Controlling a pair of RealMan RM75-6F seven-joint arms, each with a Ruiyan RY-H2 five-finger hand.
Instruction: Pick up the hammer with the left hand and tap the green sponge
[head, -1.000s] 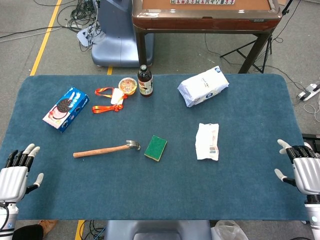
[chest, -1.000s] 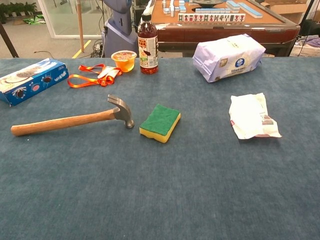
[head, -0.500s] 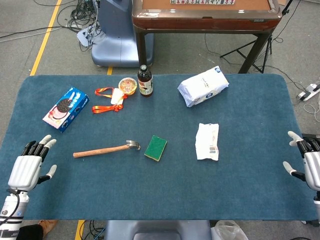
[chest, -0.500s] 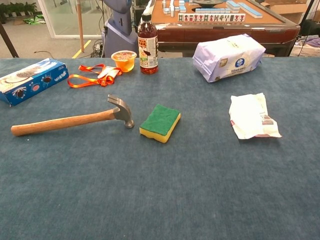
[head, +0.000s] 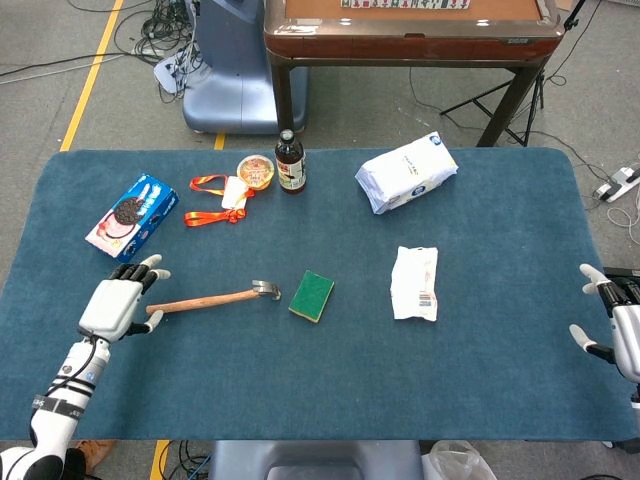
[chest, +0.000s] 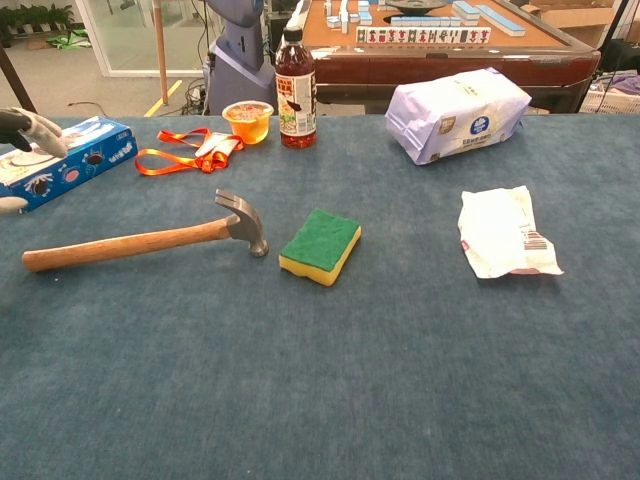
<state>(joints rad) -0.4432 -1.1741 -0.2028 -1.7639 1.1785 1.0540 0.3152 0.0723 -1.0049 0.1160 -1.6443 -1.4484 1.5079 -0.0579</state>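
On the blue table (head: 480, 400), the hammer (head: 212, 298) lies flat, head just beside the green sponge (head: 312, 295) but not touching it, wooden handle pointing left. Left hand (head: 118, 304) sits at the handle's butt end, fingers spread, holding nothing; contact with the handle cannot be told. In the chest view only its fingertips (chest: 28, 127) show at the left edge, above the cookie box (chest: 62, 162). Right hand (head: 620, 325) at the table's right edge, fingers apart, empty.

blue table (head: 480, 390), hammer (head: 210, 298), green sponge (head: 312, 295), bottle (head: 290, 163), cookie box (head: 132, 217)
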